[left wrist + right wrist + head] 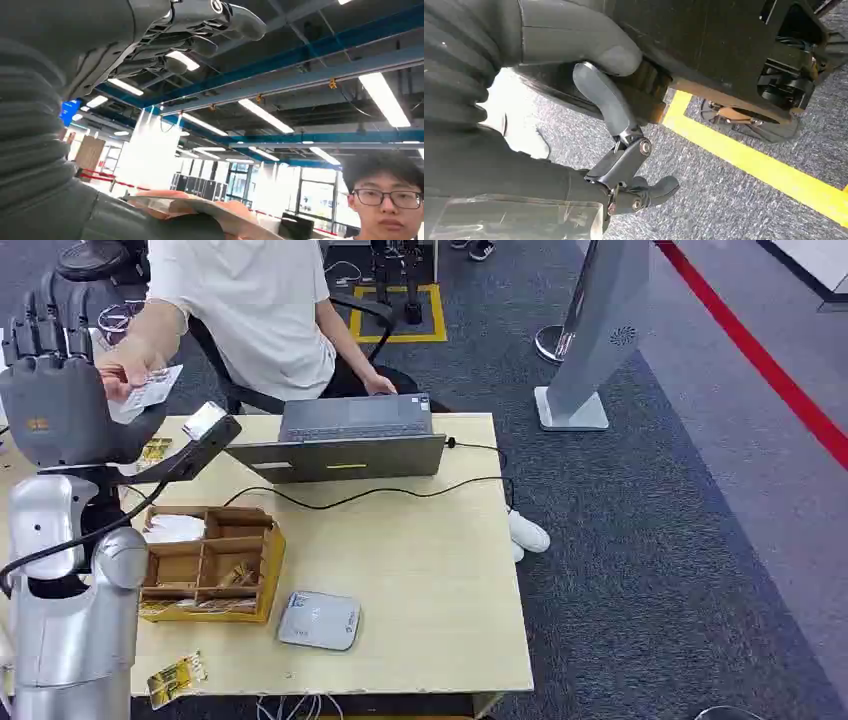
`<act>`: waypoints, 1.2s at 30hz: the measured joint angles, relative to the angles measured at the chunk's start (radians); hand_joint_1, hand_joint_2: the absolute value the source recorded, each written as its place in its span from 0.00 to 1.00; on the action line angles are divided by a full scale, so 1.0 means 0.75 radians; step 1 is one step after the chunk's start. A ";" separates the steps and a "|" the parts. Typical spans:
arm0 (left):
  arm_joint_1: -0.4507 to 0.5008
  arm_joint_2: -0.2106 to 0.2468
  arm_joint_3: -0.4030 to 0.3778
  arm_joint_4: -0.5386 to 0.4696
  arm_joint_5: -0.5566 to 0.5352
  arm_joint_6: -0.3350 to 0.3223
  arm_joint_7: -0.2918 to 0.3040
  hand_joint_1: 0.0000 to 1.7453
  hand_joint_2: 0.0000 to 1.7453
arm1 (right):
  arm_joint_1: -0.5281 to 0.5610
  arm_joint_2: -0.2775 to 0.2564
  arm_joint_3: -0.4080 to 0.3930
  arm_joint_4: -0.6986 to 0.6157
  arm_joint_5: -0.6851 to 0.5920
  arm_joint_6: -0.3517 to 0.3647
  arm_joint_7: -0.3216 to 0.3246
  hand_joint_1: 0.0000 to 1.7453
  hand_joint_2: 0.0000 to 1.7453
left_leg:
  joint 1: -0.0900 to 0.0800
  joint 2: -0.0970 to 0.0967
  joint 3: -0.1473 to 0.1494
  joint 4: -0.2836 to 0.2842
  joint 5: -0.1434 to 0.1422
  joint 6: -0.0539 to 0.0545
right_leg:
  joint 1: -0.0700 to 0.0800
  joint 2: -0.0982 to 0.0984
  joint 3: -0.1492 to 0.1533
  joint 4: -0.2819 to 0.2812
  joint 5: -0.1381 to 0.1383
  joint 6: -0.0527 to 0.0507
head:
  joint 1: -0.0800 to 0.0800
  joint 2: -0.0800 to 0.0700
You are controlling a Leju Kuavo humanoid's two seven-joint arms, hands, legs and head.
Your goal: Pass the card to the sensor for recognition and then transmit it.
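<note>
White card (150, 392) sits raised above the table's far left corner, pinched by a person's hand (130, 362) and lying against the thumb side of the robot's left hand (55, 400). Judged stage: taking the card from the person, before the sensor (318, 620) pass. Next move calls for grasping the card. The left hand is open and does not clamp the card yet; its palm faces away. Right hand (624, 170) hangs over the floor, fingers curled, nothing in them
</note>
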 joint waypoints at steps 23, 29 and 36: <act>0.000 -0.005 0.000 0.020 0.061 -0.043 -0.014 1.00 1.00 | 0.000 0.000 0.001 0.000 -0.003 0.000 -0.004 0.00 1.00 | 0.000 0.000 0.000 0.000 0.000 0.000 | 0.000 0.000 0.000 0.000 0.000 0.000 | 0.000 0.000; 0.000 -0.005 0.000 0.024 0.065 -0.043 -0.014 1.00 1.00 | 0.000 0.000 0.001 0.000 -0.003 0.000 -0.004 0.00 1.00 | 0.000 0.000 0.000 0.000 0.000 0.000 | 0.000 0.000 0.000 0.000 0.000 0.000 | 0.000 0.000; 0.000 -0.005 0.000 0.025 0.044 -0.036 -0.002 1.00 1.00 | 0.000 0.000 0.001 0.000 -0.003 0.000 -0.003 0.00 1.00 | 0.000 0.000 0.000 0.000 0.000 0.000 | 0.000 0.000 0.000 0.000 0.000 0.000 | 0.000 0.000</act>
